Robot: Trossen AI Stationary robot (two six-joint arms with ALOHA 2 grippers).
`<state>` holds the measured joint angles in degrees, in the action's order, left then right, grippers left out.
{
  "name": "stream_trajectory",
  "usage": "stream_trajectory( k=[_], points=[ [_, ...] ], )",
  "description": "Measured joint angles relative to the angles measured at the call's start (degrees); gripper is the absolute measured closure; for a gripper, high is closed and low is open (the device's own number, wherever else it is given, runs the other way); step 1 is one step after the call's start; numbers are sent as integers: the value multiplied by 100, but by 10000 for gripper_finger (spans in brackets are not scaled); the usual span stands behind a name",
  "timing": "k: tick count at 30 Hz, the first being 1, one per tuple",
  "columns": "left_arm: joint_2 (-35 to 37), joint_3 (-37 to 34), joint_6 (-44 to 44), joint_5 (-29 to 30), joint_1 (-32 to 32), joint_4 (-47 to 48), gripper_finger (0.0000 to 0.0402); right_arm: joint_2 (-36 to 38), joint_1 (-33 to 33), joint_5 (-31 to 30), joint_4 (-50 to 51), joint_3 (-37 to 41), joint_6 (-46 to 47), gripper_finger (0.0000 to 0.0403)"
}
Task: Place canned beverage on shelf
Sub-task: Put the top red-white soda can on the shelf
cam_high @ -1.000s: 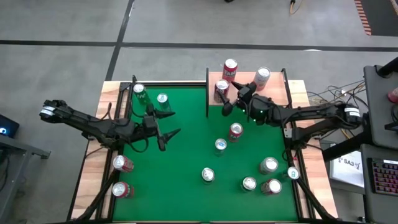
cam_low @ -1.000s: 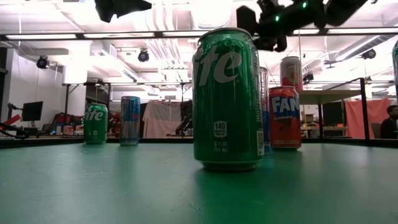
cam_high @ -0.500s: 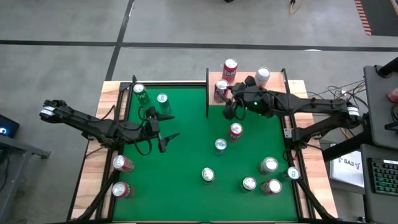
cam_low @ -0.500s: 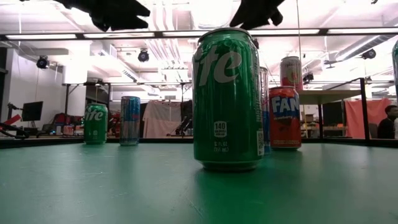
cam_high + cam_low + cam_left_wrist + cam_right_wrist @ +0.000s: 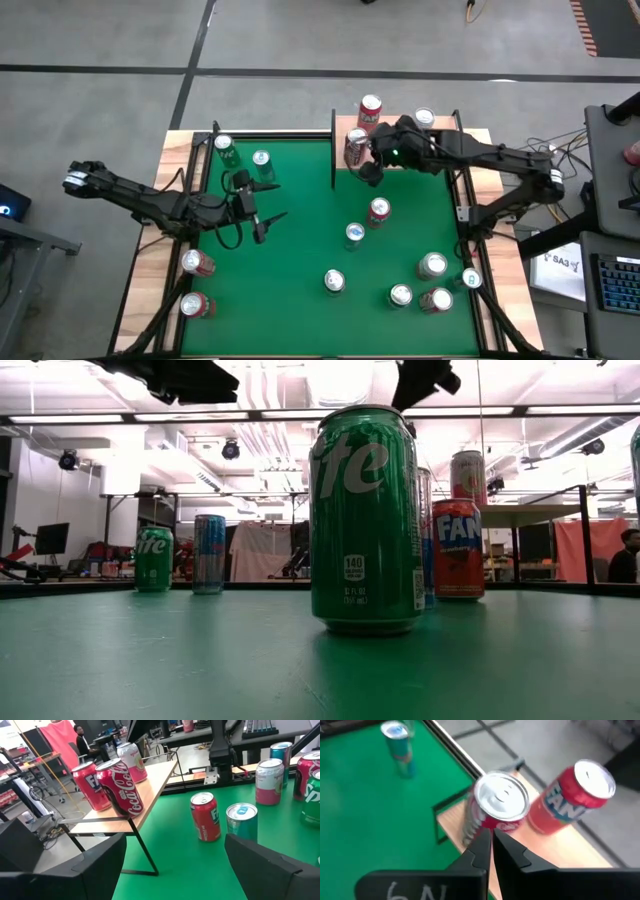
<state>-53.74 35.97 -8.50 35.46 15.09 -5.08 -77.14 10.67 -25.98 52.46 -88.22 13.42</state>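
The right tool (image 5: 368,170) hangs above the front edge of the shelf (image 5: 445,148), just beside the cola can (image 5: 355,141); in the right wrist view its two fingers (image 5: 492,851) are pressed together with nothing between them, their tips just short of that can's silver lid (image 5: 501,795). Most of the can's side is hidden below the lid there. An orange soda can (image 5: 570,795) stands beside it on the shelf, and a third, pale can (image 5: 424,120) is partly covered by the right arm from above. Half a second ago this tool was at about the same spot with its fingers open; it has since closed them, the arm now lying across the board. The left tool (image 5: 268,220) waits over the left part of the tabletop, fingers (image 5: 65,870) spread apart and empty, unchanged. In the low view a big green can (image 5: 366,520) fills the middle and both tools are cut off at the top edge.
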Motion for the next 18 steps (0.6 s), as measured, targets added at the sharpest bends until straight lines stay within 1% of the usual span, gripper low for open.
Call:
stream_trajectory(
  k=[3, 5, 11, 18],
  points=[
    [-2, 0, 1, 0, 0, 9, 80, -171, 312, 410, 86, -72, 17, 394],
    [-11, 0, 1, 0, 0, 16, 80, -279, 491, 539, 122, -95, 21, 394],
    [-13, -2, 12, 0, 0, 175, 80, -486, 833, 542, 275, -133, 7, 394],
    [-13, -2, 14, 0, 0, 170, 80, -592, 924, 536, 218, -133, -69, 394]
  ],
)
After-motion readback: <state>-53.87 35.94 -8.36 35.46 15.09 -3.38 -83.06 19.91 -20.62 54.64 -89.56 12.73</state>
